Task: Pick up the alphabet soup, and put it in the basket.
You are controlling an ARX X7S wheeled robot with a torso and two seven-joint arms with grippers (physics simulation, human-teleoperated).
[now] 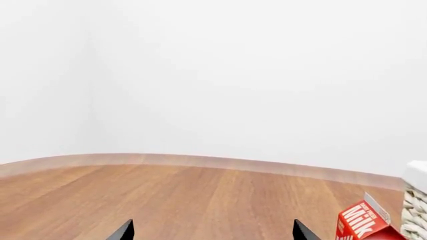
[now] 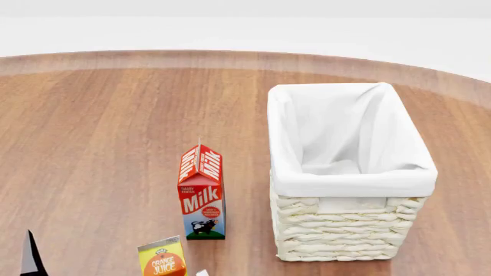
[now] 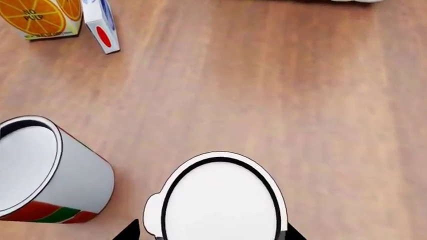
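The right tool (image 3: 210,235) hangs right over a pale-lidded can (image 3: 219,200), its tips spread to either side of the rim. I judge this the alphabet soup, though its label is hidden. Best to lower straight, centre the can, then close squarely without nudging the red, green and white can (image 3: 47,172) just beside it. The left tool (image 1: 212,232) is spread and holds nothing. Farther off on the worktop (image 2: 100,126) stands the basket (image 2: 345,230), unfilled.

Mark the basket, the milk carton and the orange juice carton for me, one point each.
basket (image 2: 341,227): head view, on the woven front wall.
milk carton (image 2: 201,198): head view, on the red front face with the word Milk.
orange juice carton (image 2: 163,261): head view, on its yellow front face.
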